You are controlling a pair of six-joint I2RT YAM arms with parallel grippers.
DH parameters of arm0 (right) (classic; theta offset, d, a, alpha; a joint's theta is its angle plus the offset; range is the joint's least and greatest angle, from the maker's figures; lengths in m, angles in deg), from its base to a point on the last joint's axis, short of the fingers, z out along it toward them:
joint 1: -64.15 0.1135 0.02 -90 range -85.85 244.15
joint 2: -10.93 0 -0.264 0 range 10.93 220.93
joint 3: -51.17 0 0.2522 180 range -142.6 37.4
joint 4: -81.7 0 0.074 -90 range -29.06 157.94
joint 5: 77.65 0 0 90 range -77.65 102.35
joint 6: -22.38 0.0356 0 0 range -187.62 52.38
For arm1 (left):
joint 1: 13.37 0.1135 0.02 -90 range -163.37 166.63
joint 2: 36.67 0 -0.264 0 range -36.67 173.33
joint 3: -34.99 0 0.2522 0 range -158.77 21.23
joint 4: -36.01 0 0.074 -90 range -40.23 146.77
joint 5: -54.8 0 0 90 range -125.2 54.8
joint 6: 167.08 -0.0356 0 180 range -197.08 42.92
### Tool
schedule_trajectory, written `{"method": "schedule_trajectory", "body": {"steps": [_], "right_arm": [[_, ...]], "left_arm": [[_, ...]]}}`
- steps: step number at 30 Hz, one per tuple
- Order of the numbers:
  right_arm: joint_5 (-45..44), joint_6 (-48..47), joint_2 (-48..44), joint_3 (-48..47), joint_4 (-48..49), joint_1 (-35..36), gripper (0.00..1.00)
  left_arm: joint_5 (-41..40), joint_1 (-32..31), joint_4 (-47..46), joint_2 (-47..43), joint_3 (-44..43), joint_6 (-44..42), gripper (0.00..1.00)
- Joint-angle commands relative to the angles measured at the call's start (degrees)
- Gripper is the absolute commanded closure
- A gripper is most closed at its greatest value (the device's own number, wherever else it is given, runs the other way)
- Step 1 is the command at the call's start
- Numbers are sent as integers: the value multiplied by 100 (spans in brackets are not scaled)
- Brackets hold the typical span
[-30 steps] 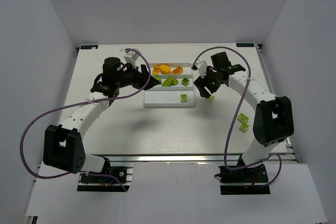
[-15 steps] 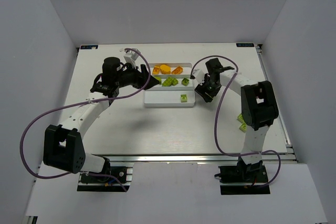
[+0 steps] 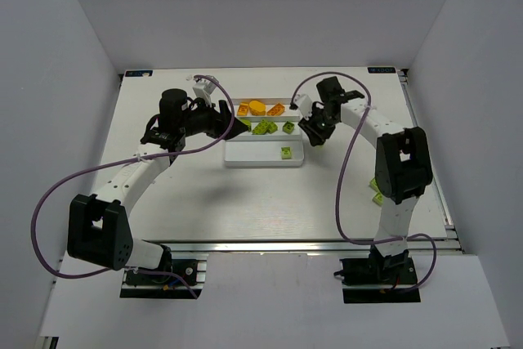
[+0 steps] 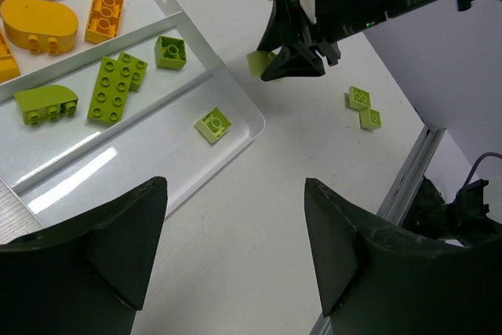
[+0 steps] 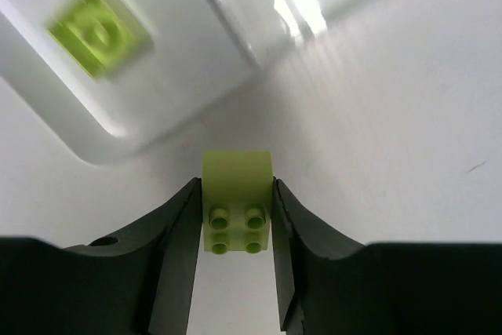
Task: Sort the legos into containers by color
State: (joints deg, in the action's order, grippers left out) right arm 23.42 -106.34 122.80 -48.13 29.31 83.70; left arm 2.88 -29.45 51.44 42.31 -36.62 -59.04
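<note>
The white tray (image 3: 255,156) lies mid-table with three long compartments. Orange legos (image 3: 257,107) fill the far one, green legos (image 3: 265,127) the middle one, and one lime lego (image 3: 285,152) sits in the near one. My right gripper (image 3: 314,131) hovers just off the tray's right end, shut on a lime lego (image 5: 237,202); the left wrist view shows it too (image 4: 259,63). The tray's corner (image 5: 118,135) lies just ahead of it. My left gripper (image 3: 234,125) is open and empty, held over the tray's left end (image 4: 235,260).
Two green legos (image 3: 378,190) lie on the table at the right, beside my right arm; they also show in the left wrist view (image 4: 365,107). The table's metal edge rail (image 4: 408,186) runs past them.
My right gripper has come down and shut on the lime lego by the tray's right end. Its elbow has swung inward. The left arm has not moved.
</note>
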Motion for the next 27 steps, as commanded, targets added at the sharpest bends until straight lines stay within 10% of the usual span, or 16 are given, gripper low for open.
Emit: {"method": "schedule_trajectory", "body": {"steps": [1,5,12,19,27], "right_arm": [[791,364,-299,-744,-171,460,100],[731,602,350,-1385,-258,901,94],[695,717,976,-2142,-549,1147,47],[695,787,485,-1836,-435,1060,41],[-412,639,-1553,620,-258,234,43]], "left_arm": [[41,26,-44,-155,10,-64,20],[15,26,-9,-102,-7,-99,20],[15,26,0,-76,-8,-117,20],[32,26,-18,-85,-8,-99,20],[15,26,-9,-190,1,6,20]]}}
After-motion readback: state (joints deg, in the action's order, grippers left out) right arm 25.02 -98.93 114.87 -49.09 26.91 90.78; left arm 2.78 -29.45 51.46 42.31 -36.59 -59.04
